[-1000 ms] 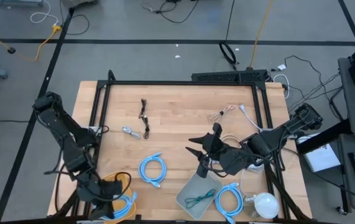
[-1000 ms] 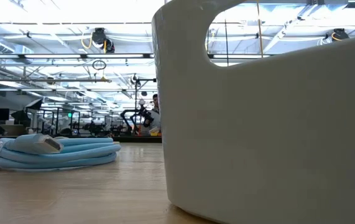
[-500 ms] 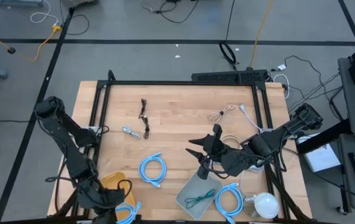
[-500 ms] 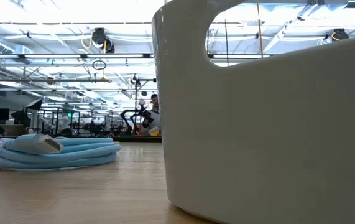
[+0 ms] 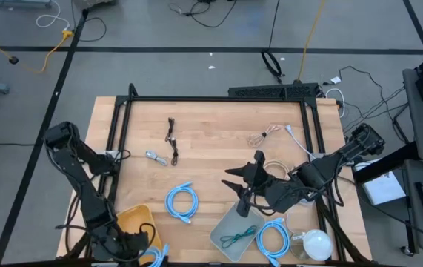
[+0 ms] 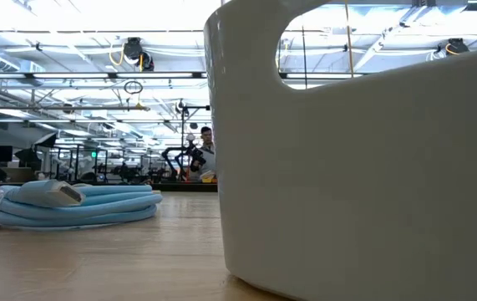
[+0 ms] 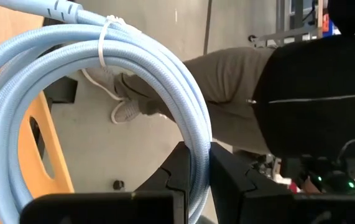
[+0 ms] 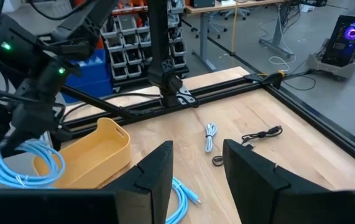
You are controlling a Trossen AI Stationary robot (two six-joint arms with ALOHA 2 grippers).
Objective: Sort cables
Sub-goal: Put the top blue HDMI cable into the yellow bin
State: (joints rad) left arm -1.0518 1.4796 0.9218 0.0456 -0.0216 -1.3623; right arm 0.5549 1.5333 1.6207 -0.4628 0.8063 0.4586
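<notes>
My left end effector (image 7: 193,180) has pulled back toward the near-left corner of the wooden tabletop (image 5: 211,141) since a second ago, and the mustard-yellow plastic bin (image 5: 133,219) it was covering now shows in the high view. Its fingers are pinched on a light-blue braided cable coil (image 7: 90,93), a round loop bound with a white zip tie, hanging off the near edge with its plane close to upright. In the left wrist view a person in a dark top and grey trousers shows beyond the coil.

Right of the bin, a second light-blue cable loop (image 5: 182,201) lies flat on the bare wood, its plug end pointing toward the near edge. Farther back sit a short grey cable bundle (image 5: 155,156) and a thin black cable bundle (image 5: 172,138), the black one running roughly near to far.

My right end effector (image 5: 242,194) has barely shifted; it hangs over the middle-right of the tabletop with its fingers spread apart and empty, just beyond the pale grey rectangular tray (image 5: 227,225). A small teal cable bundle (image 5: 238,237) lies in that tray. A third light-blue cable loop (image 5: 272,239) lies flat just right of the tray. A thin beige cable bundle (image 5: 264,136) lies at the far right.
</notes>
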